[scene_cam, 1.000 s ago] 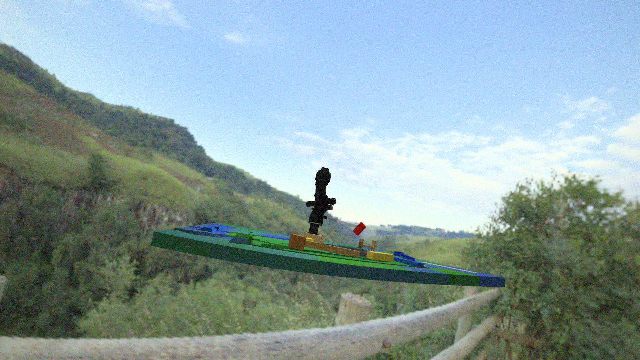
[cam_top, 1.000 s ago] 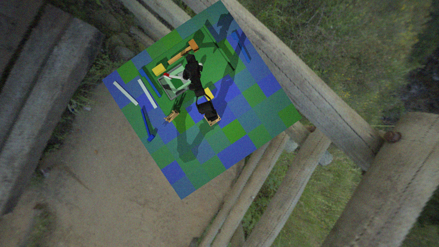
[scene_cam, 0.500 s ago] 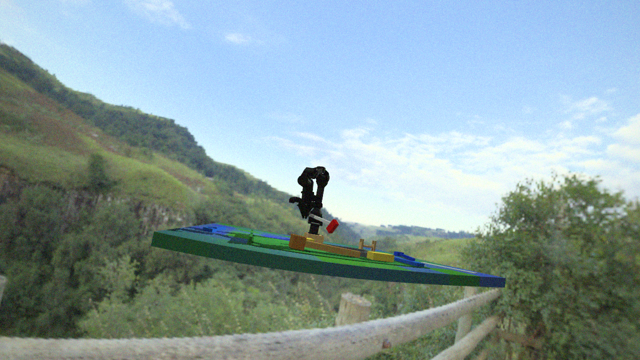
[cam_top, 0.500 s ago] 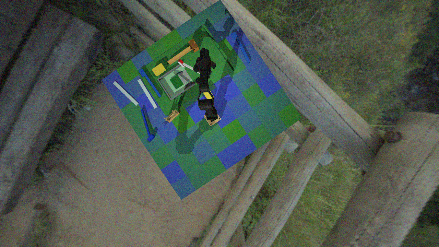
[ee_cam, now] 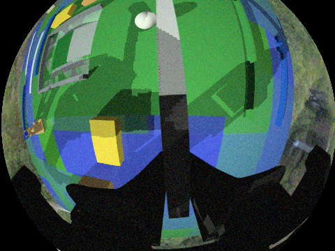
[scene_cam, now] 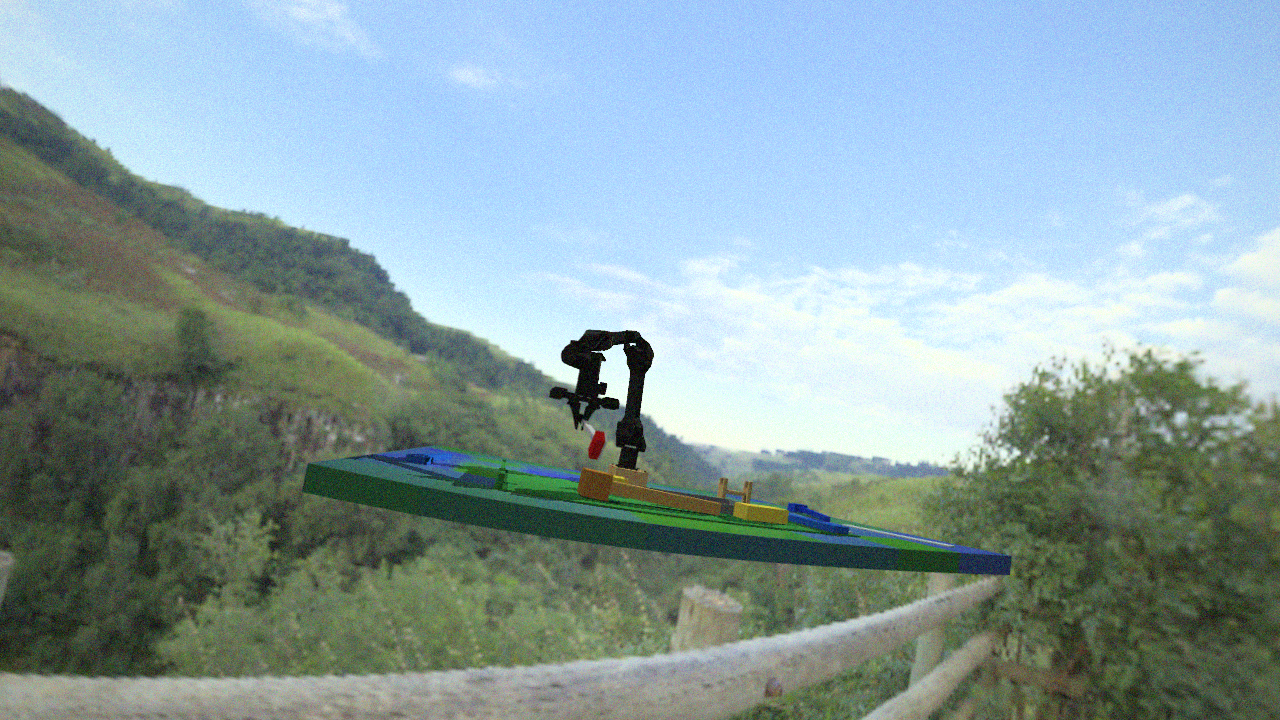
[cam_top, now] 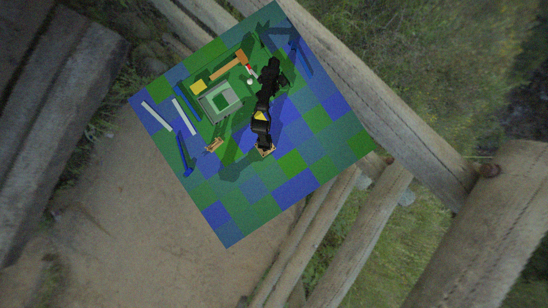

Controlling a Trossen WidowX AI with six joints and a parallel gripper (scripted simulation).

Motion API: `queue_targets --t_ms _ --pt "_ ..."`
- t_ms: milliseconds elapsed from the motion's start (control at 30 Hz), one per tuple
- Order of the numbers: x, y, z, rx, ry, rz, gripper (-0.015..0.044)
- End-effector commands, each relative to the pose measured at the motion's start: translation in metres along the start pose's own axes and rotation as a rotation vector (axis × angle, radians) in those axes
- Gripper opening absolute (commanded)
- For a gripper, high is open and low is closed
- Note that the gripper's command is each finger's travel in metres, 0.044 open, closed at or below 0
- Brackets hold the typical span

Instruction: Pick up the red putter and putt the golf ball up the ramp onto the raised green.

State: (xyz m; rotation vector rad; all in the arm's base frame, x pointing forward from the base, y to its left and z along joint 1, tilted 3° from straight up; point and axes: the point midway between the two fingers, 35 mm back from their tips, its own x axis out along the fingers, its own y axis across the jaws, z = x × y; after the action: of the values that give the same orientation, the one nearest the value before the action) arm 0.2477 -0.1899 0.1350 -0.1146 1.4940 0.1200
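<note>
My gripper (scene_cam: 580, 424) (ee_cam: 173, 155) is shut on the black grip of the red putter (cam_top: 248, 66) (scene_cam: 597, 445) (ee_cam: 169, 59). The putter's pale shaft slants down from the fingers, and its red head hangs above the mat in the exterior view. The head is outside the wrist view. The white golf ball (cam_top: 249, 81) (ee_cam: 145, 20) rests on the green mat, near the head as seen from above; the exact gap cannot be told. The raised green (cam_top: 220, 101) (ee_cam: 62, 52) is a dark green square inside grey walls, with a grey ramp panel (cam_top: 231, 94) (ee_cam: 82, 43) on the ball's side.
An orange mallet (cam_top: 225, 69) (scene_cam: 595, 483) and a yellow block (cam_top: 198, 87) (scene_cam: 760, 513) lie beyond the ramp. Another yellow block (cam_top: 260, 115) (ee_cam: 106, 143) lies under the arm. A wooden rack (cam_top: 214, 144) (ee_cam: 36, 127), white strips (cam_top: 183, 116) and a blue mallet (cam_top: 182, 153) lie left.
</note>
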Motion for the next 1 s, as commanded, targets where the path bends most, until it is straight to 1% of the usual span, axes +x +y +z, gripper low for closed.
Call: queue_targets --t_ms 0,233,567,967 --pt "-0.004 -0.016 -0.012 0.086 0.014 -0.013 0.0000" --pt "0.000 -0.017 -0.012 0.086 0.014 -0.013 0.0000" --pt "0.035 -0.017 -0.013 0.086 0.014 -0.013 0.0000" --pt "0.047 -0.017 -0.012 0.086 0.014 -0.013 0.0000"
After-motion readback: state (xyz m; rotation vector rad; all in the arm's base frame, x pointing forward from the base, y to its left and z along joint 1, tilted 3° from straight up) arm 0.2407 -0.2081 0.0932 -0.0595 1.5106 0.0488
